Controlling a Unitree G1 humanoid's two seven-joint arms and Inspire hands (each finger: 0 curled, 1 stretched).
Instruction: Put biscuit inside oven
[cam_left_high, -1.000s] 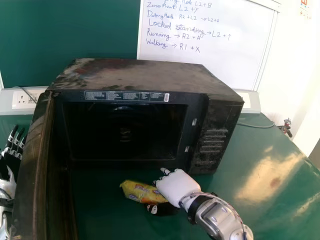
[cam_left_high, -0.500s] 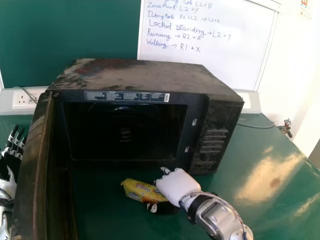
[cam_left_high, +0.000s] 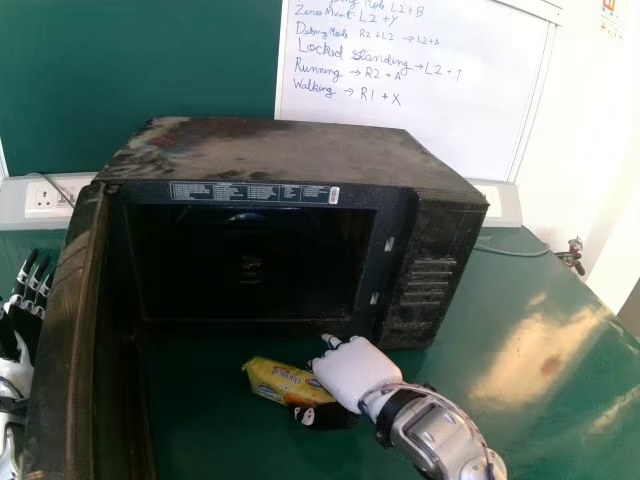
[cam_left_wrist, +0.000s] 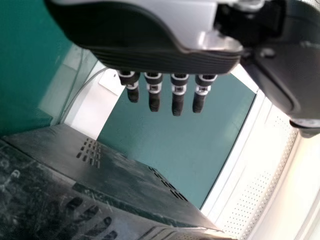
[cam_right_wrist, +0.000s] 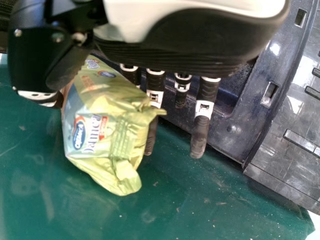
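Biscuit (cam_left_high: 275, 380) is just in front of the oven (cam_left_high: 430, 230), between the thumb and fingers of the right hand (cam_left_high: 355, 375), and outside the cavity. In the head view the oven sits on the counter (cam_left_high: 520, 340) with its door (cam_left_high: 75, 350) swung wide open. The door stands between the biscuit and the left hand (cam_left_high: 18, 325), whose fingers are released and straight; the way into the cavity, from the front, is not covered by the door. Behind the oven are a board (cam_left_high: 400, 120) with writing, a socket (cam_left_high: 45, 198) and, off to the right, a cable (cam_left_high: 520, 250) on the counter.

The left wrist view has the left hand (cam_left_wrist: 140, 30) with its fingers extended, holding nothing. It adds groups of vent slots (cam_left_wrist: 90, 151) in the oven's casing, which the head view does not reach.

In the right wrist view the right hand (cam_right_wrist: 190, 45) is grasping the biscuit, thumb on one side and slightly bent fingers on the other. Added here are the packet's crumpled end, close up, and specks on the counter. Latch holes (cam_right_wrist: 270, 93) in the oven's front frame are near the fingers.
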